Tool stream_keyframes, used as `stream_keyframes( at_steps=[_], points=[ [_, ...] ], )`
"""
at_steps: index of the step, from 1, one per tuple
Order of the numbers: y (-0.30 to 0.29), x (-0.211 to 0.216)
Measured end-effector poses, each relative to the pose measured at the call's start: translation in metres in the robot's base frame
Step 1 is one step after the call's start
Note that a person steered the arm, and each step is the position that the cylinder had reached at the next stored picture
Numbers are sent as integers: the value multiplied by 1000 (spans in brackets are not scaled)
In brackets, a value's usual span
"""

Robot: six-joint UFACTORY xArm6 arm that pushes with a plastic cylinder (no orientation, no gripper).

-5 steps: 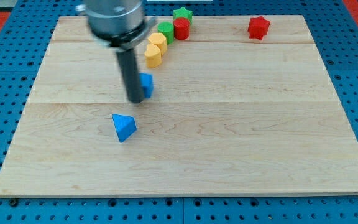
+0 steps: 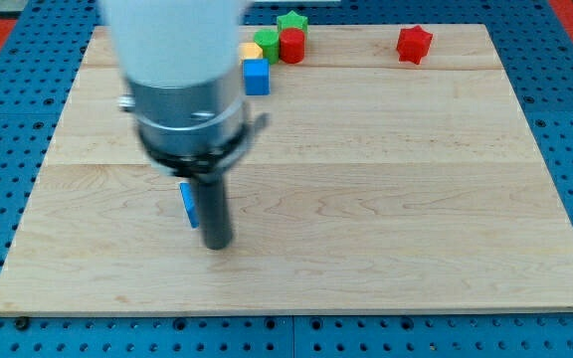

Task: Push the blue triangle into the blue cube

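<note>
Two blue blocks: blue triangle (image 2: 186, 202) touching my tip (image 2: 216, 245), blue cube (image 2: 256, 77) well apart; gripper unseen.

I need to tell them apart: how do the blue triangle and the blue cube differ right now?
The blue cube shows fully, near the view's top; the blue triangle is mostly hidden behind the rod, lower down. The cube sits against the yellow block; the triangle lies beside my tip, on its left. Both are blue.

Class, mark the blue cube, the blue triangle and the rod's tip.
blue cube (image 2: 256, 77): camera view, front face.
blue triangle (image 2: 187, 202): camera view, visible sliver left of rod.
my tip (image 2: 217, 245): camera view, rod's bottom end.
</note>
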State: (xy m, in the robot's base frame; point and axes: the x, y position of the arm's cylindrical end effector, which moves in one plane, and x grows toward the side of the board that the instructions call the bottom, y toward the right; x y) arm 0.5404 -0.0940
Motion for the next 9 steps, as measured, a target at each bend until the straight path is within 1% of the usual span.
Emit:
stream_keyframes(
  at_steps=[2,3,4,5,6,7,8,9],
  points=[
    [-8,-114],
    [-64,-66],
    [-77,-109],
    [9,-108],
    [56,-161],
    [77,-210],
    [112,-217],
    [160,-238]
  ],
)
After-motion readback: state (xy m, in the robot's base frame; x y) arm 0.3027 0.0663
